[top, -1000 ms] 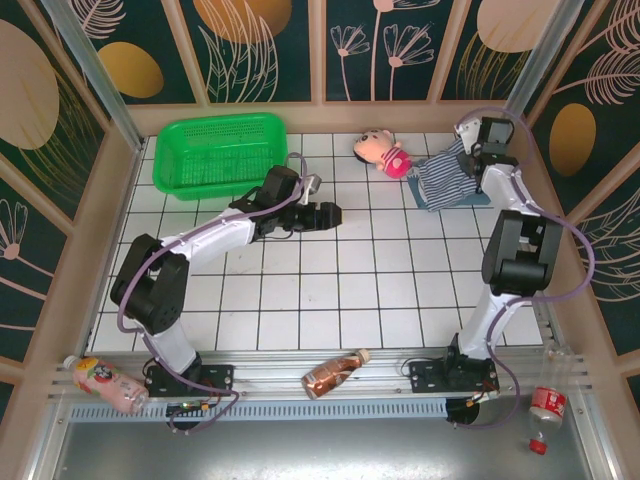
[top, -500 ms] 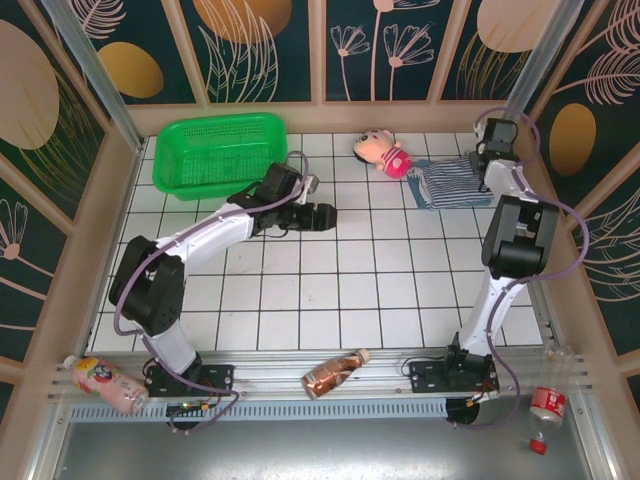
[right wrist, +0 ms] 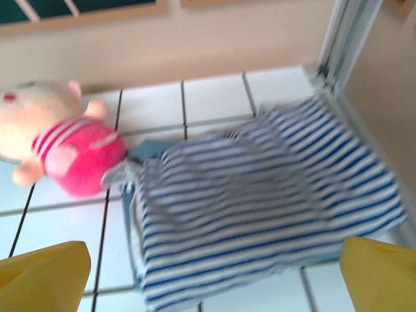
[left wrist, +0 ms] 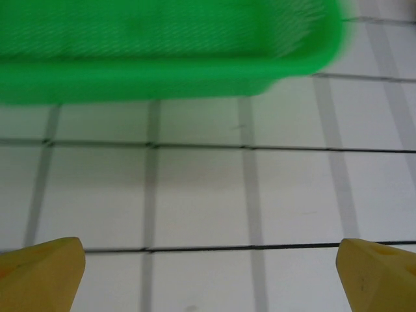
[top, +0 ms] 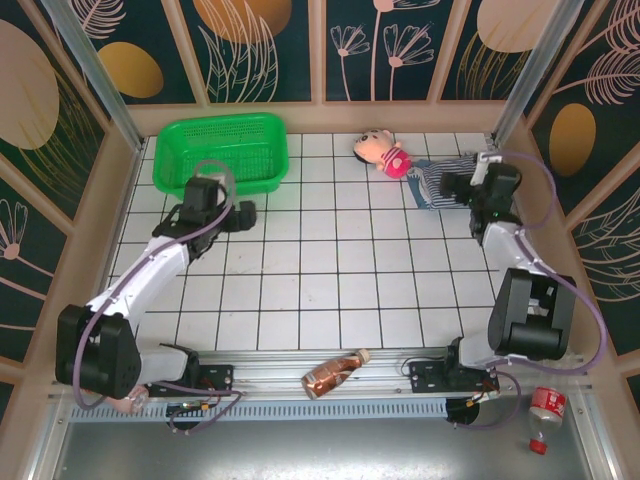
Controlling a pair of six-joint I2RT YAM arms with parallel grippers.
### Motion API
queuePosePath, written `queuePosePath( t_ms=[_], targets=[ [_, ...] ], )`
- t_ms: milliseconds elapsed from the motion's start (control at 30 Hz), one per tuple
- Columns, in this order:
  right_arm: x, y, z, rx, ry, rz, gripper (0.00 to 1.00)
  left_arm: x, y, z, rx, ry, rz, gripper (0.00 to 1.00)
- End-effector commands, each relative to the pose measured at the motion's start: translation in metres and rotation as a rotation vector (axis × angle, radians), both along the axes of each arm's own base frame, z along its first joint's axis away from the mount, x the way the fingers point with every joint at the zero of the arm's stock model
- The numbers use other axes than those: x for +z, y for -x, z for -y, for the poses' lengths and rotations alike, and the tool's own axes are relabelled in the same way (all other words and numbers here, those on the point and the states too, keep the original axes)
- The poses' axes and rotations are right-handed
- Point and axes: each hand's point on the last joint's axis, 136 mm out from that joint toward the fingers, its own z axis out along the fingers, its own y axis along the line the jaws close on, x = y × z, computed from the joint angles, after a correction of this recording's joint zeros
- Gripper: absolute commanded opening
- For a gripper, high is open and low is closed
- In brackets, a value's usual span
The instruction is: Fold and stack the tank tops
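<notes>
The striped tank top (right wrist: 260,208) lies folded at the far right corner of the tiled table, against the frame post. It rests on the teal tank top, of which a thin edge (right wrist: 144,151) peeks out at its left side. My right gripper (right wrist: 211,279) hovers open just in front of the stack, nothing between its yellow fingertips (right wrist: 42,279). From above, the right gripper (top: 446,186) overlaps the near edge of the striped top (top: 425,185). My left gripper (top: 243,214) is open over bare tiles beside the green basket, its jaws (left wrist: 208,279) wide apart and empty.
A green plastic basket (top: 220,150) stands at the far left, close ahead of the left gripper. A pink plush doll (top: 382,152) lies just left of the stacked tops. Bottles rest on the near rail (top: 335,372), (top: 100,380), (top: 545,405).
The right gripper let go of the striped top, opened and drew back toward the near side. The left arm swung left from mid-table to the basket and opened fully.
</notes>
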Motion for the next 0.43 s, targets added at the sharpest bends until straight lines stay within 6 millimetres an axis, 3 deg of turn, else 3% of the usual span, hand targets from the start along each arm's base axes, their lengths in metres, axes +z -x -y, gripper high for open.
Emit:
queuePosePath(
  t_ms=[0, 100, 233, 333, 400],
  targets=[
    [-0.001, 0.010, 0.003, -0.087, -0.070, 0.127, 0.99, -0.013, -0.006, -0.040, 0.096, -0.115, 0.096, 0.99],
    [-0.010, 0.020, -0.004, -0.063, -0.087, 0.218, 0.99, -0.013, -0.008, -0.059, 0.137, -0.132, 0.201, 0.99],
    [-0.026, 0.017, 0.008, -0.130, -0.104, 0.206, 0.99, -0.020, -0.015, -0.078, 0.187, -0.093, 0.275, 0.99],
    [-0.010, 0.020, 0.004, -0.100, -0.035, 0.295, 0.99, -0.025, -0.021, -0.084, 0.186, -0.094, 0.303, 0.99],
    [-0.014, 0.017, 0.007, -0.109, -0.025, 0.254, 0.99, -0.026, -0.026, -0.086, 0.188, -0.098, 0.309, 0.99]
  ],
)
